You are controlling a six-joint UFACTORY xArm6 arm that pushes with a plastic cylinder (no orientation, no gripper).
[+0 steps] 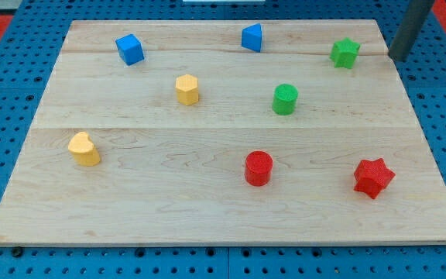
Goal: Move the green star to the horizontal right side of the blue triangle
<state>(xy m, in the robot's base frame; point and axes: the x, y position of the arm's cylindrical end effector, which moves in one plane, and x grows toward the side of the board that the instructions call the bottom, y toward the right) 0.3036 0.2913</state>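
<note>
Wooden board [207, 209] filled most of the view, its near corners in view above the bottom edge. My rod entered from the top right corner with its upper part out of frame; my tip [397, 57] sat at the board's right edge, at 3 o'clock from the green star [345, 53] and near it but apart. No pincer exists on this arm, so none was open or closed.

The green star lay well apart from the blue triangle [252, 37], at about 3 o'clock from it and slightly lower. Bare wood ran between them. A blue cube [130, 49] sat toward the top left, a yellow hexagonal block [187, 89] and a green cylinder [286, 99] mid-board. A yellow heart [84, 149], red cylinder [259, 168] and red star [373, 177] lined the lower half.
</note>
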